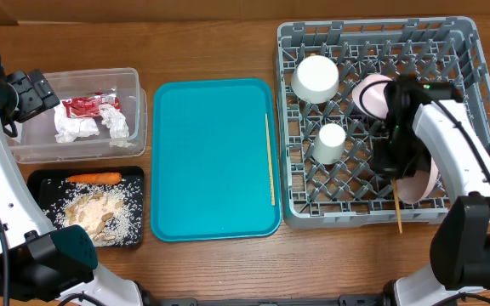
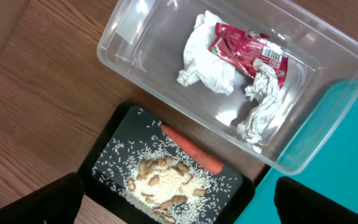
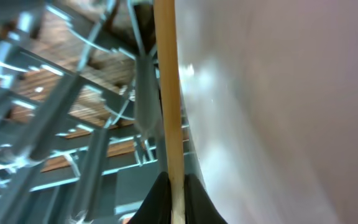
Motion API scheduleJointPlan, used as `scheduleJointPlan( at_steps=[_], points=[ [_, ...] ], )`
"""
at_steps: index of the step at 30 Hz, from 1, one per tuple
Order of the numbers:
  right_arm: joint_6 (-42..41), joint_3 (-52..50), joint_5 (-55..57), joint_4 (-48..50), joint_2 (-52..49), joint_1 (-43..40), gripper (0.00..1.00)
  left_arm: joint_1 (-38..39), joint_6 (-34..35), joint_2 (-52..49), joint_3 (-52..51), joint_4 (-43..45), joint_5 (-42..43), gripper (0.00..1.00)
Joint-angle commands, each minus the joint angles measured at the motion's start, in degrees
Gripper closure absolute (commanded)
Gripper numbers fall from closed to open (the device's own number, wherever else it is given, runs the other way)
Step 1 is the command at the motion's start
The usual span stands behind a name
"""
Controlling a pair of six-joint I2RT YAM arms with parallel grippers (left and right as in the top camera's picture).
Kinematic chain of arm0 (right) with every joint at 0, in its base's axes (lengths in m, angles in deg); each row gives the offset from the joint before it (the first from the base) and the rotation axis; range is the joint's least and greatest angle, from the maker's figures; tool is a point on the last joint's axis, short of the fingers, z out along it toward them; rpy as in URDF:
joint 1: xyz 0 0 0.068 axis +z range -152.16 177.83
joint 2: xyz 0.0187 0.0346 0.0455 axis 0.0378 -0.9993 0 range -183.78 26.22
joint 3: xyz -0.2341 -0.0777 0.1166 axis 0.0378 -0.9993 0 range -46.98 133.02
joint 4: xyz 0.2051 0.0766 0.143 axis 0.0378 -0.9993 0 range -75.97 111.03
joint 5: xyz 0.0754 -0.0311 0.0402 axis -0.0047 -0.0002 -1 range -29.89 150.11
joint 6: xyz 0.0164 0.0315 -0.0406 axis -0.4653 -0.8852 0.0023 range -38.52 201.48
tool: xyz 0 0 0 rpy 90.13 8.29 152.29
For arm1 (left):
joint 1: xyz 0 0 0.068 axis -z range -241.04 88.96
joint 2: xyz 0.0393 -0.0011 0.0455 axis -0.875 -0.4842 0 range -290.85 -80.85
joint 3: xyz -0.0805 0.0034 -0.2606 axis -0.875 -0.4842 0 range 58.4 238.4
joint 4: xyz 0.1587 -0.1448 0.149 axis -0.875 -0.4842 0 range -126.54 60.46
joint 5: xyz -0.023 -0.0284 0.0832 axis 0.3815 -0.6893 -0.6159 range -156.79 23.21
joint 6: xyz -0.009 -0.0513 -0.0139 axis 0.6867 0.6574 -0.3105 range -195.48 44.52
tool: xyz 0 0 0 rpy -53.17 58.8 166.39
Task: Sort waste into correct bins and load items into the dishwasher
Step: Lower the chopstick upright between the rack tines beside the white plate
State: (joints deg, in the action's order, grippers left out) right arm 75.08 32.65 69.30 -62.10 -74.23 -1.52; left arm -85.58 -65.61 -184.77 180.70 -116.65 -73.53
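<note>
Wooden counter [image 1: 211, 42] is carrying everything. The right pincer [image 3: 173, 186] is clamping one chopstick [image 3: 168, 93], which is standing in the grey dish rack [image 1: 475, 51] just beside a pink plate [image 3: 278, 93]. The left pincer [image 1: 29, 92] is hanging with jaws wide apart above the clear tub [image 1: 134, 93] and black tray [image 1: 37, 183]. A second chopstick [image 1: 269, 157] is lying on the teal tray [image 1: 211, 161], near its right edge.

Rack pegs [image 3: 73, 118] and a pink plate [image 3: 278, 93] apparently hem the right tool [image 3: 176, 193] closely.

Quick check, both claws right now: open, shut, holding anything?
Left claw: open, holding nothing.
Right claw: shut on a wooden chopstick.
</note>
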Motion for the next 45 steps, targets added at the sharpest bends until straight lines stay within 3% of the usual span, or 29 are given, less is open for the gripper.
scheduleJointPlan(
  at_steps=[1,12,31,45],
  points=[
    [-2.1,5.6,1.3,-2.1,1.4,-0.7,0.96,0.0,-0.9,0.9,1.2,0.0,-0.7,0.00],
    [-2.0,6.4,-2.8,-2.0,1.4,-0.7,0.96,0.0,-0.9,0.9,1.2,0.0,-0.7,0.00],
    [6.9,6.3,-14.0,-2.4,1.4,-0.7,0.96,0.0,-0.9,0.9,1.2,0.0,-0.7,0.00],
    [8.2,6.1,-14.3,0.1,1.4,-0.7,0.96,0.0,-0.9,0.9,1.2,0.0,-0.7,0.00]
  ],
)
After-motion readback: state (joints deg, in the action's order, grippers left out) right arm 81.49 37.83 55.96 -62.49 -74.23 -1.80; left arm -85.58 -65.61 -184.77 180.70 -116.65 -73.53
